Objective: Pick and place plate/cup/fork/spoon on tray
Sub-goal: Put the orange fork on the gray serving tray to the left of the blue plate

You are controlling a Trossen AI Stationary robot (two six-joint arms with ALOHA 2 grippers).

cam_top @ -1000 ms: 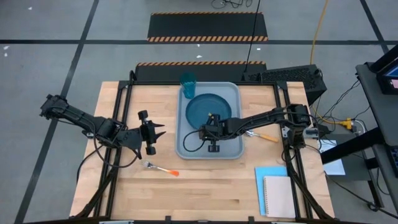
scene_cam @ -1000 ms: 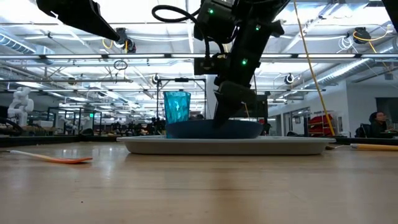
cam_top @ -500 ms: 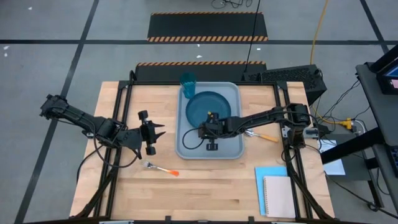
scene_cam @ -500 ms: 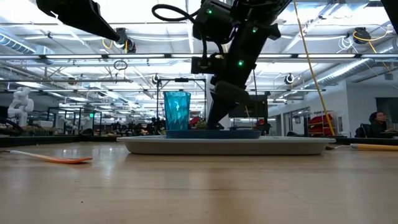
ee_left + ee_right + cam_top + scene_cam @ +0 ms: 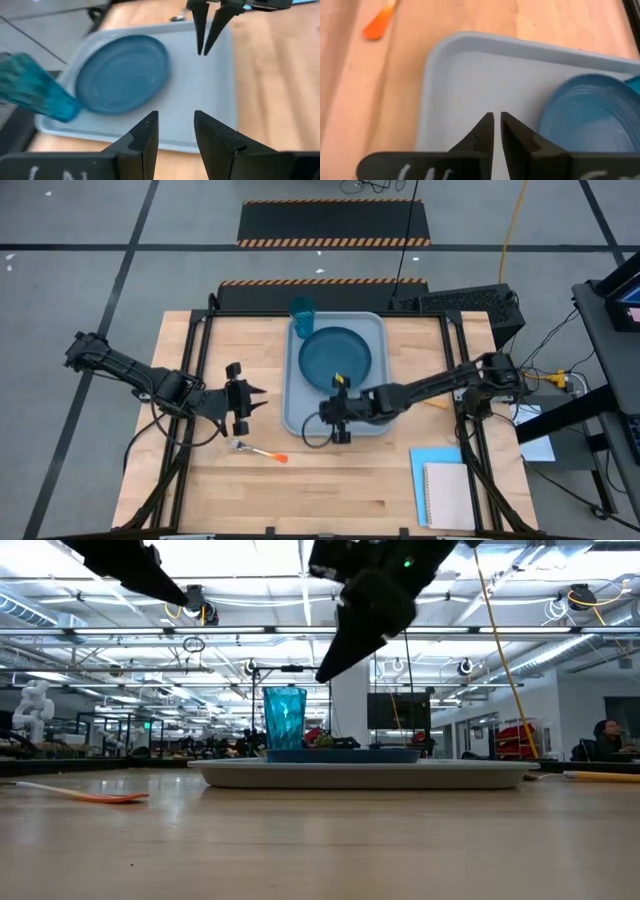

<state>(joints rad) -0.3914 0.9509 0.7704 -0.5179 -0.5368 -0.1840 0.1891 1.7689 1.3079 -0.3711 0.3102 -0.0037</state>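
So: 1 plate (image 5: 335, 353), 1 cup (image 5: 302, 311) on tray (image 5: 296, 405); right end effector (image 5: 496, 131) clenched, empty.

Right tool (image 5: 338, 384) now lifted off the plate (image 5: 335, 354) and drawn back toward the near end of the tray (image 5: 296, 416), hanging above its bare floor with fingers (image 5: 481, 133) nearly together and nothing between them. Plate, tilted up on one edge a second ago, now lying flat in the tray. Left tool (image 5: 256, 397) shifted slightly nearer the fork (image 5: 257, 450). Right elbow swung outward past the counter (image 5: 340, 480) edge.
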